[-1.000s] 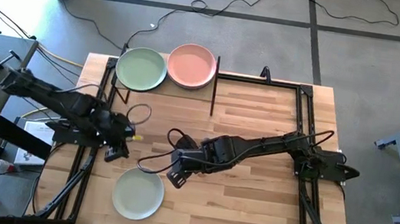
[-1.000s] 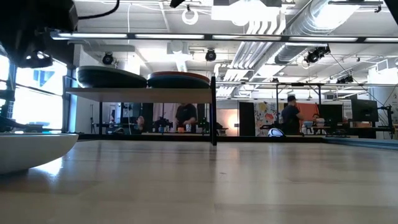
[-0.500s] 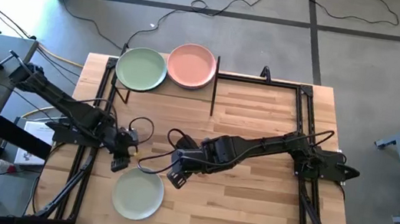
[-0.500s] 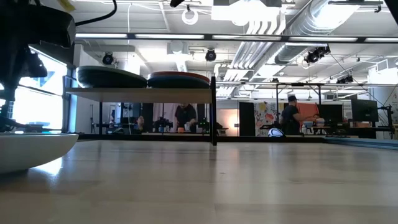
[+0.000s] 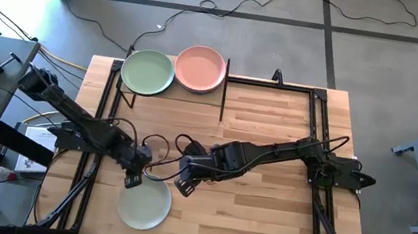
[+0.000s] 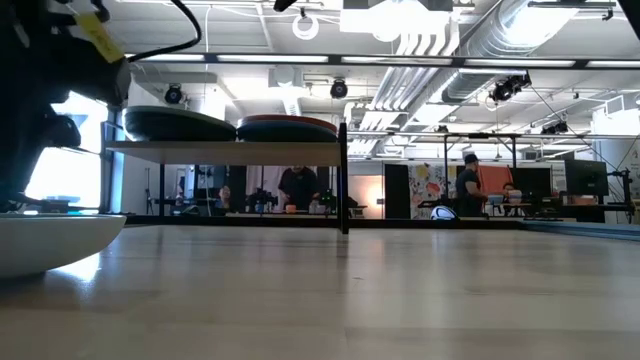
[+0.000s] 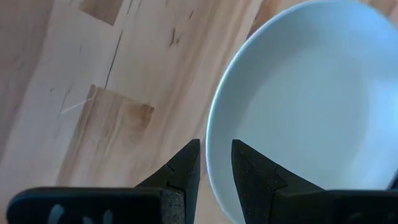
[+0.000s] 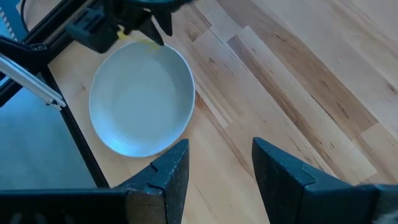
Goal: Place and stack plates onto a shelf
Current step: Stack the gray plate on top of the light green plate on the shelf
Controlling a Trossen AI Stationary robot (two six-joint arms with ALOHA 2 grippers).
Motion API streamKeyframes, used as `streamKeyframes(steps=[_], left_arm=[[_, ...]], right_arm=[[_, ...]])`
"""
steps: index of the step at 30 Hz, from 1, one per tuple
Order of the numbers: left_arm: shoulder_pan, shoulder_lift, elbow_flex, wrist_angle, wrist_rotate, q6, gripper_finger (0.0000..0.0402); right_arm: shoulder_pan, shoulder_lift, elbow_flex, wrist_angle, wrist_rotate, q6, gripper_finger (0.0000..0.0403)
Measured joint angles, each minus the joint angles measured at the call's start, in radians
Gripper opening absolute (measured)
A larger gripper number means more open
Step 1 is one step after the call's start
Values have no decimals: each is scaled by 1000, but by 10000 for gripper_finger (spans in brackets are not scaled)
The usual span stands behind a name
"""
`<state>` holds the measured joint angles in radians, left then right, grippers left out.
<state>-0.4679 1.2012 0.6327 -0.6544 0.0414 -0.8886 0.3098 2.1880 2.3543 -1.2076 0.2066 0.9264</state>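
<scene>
A pale cream-green plate [image 5: 143, 203] rests on its base on the tabletop near the near-left corner; the low view shows it at the left edge [image 6: 48, 240]. My left gripper [image 5: 134, 178] hovers at its far-left rim, fingers slightly apart [image 7: 216, 158], one over the wood and one over the plate's inside [image 7: 298, 99]. My right gripper [image 5: 182, 185] is open [image 8: 221, 163], just right of and beyond the plate [image 8: 142, 102]. A sage green plate [image 5: 148, 72] and a pink plate [image 5: 201, 68] sit side by side on the shelf [image 6: 225, 150]. My left gripper comes from above, pointing down, astride the plate's far-left rim [image 7: 210, 134]. The plate lies flat on the table. I cannot tell whether the fingers touch the rim.
The shelf's black rods [image 5: 224, 91] stand at the table's far-left corner. Black frame bars [image 5: 88, 174] run along the table's left edge beside the plate. Cables [image 5: 158, 147] loop between the two arms. Bare wood [image 5: 261, 213] stretches to the right.
My left gripper has moved from the table's left edge toward the right and near side, and now stands over the pale plate's far-left rim. The plate has stayed where it was.
</scene>
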Motion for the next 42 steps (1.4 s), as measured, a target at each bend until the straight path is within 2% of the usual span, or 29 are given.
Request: streamKeyframes(steps=[26, 30, 35, 42], left_arm=[[-1, 208, 1, 98, 40, 46, 78], [-6, 215, 1, 101, 44, 53, 59], [-5, 205, 2, 111, 53, 54, 13], [-6, 184, 3, 101, 67, 53, 7]], right_arm=[[15, 0, 0, 2, 1, 16, 154], [18, 0, 0, 2, 3, 16, 154], [18, 0, 0, -1, 3, 16, 154], [18, 0, 0, -7, 29, 16, 154]])
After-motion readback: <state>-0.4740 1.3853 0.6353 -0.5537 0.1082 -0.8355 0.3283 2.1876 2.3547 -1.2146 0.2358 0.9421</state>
